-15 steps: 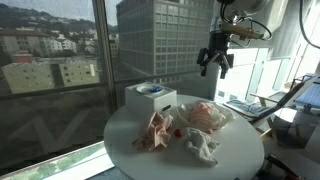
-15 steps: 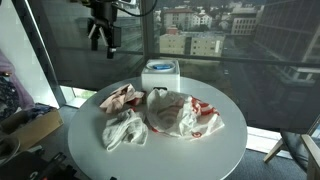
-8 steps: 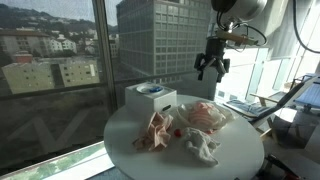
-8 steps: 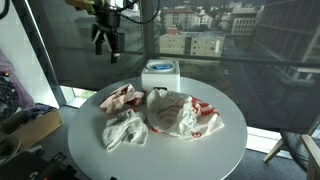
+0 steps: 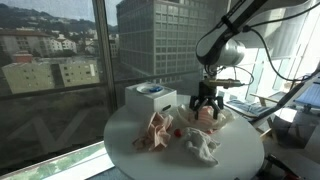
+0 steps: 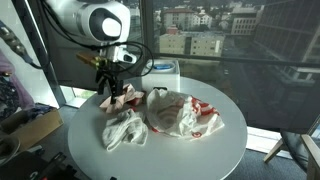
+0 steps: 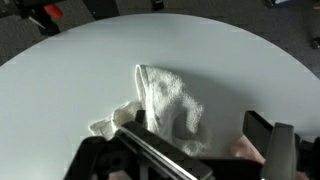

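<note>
Nearest the lens, a crumpled white terry cloth (image 5: 203,148) is noted on the round white table (image 5: 240,152). Above it the black Robotiq gripper (image 5: 205,106) is held, apparently clear of the fabric, fingers spread wide, nothing gripped. A pink cloth (image 5: 155,130) is laid alongside, a larger red-and-white plastic bag behind. Farthest back, a white box with a blue top (image 5: 150,97) is set by the window (image 5: 60,60).

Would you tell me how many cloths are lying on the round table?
2. In an exterior view, a pink cloth lies under the gripper, left of the white box; a large plastic bag sits mid-table; a white cloth lies near the front edge. Others could be hidden beneath.
</note>
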You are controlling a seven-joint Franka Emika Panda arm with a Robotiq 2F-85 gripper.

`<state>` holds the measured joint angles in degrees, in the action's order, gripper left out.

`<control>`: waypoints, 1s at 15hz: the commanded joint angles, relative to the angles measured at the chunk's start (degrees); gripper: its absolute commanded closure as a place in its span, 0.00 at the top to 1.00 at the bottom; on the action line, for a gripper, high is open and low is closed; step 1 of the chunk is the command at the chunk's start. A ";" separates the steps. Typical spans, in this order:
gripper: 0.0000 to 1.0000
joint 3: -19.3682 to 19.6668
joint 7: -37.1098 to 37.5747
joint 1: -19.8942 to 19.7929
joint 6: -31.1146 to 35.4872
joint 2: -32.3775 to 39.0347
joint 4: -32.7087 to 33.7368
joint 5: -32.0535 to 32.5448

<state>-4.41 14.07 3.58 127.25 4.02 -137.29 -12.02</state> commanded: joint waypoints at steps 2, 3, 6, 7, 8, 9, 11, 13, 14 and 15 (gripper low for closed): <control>1.00 -1.68 1.21 2.66 19.82 8.09 -5.60 -1.85; 1.00 -1.88 2.12 3.34 24.86 9.69 -6.11 -1.42; 1.00 -2.16 4.22 5.97 39.44 14.56 -7.69 -0.28; 1.00 -0.80 5.88 7.59 43.34 16.07 -7.97 1.51; 1.00 0.93 7.38 9.43 46.19 17.38 -8.16 2.87; 1.00 3.14 8.53 11.46 48.59 18.90 -8.09 4.02; 1.00 8.43 10.31 16.27 52.55 21.75 -7.63 5.16; 1.00 13.95 10.81 22.07 55.75 23.47 -7.71 4.70; 0.75 16.75 10.76 25.51 56.74 23.68 -8.00 3.93; 0.75 18.55 10.29 27.82 57.36 23.77 -8.40 3.00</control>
<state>7.79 22.95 23.33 181.00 26.92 -145.21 -7.94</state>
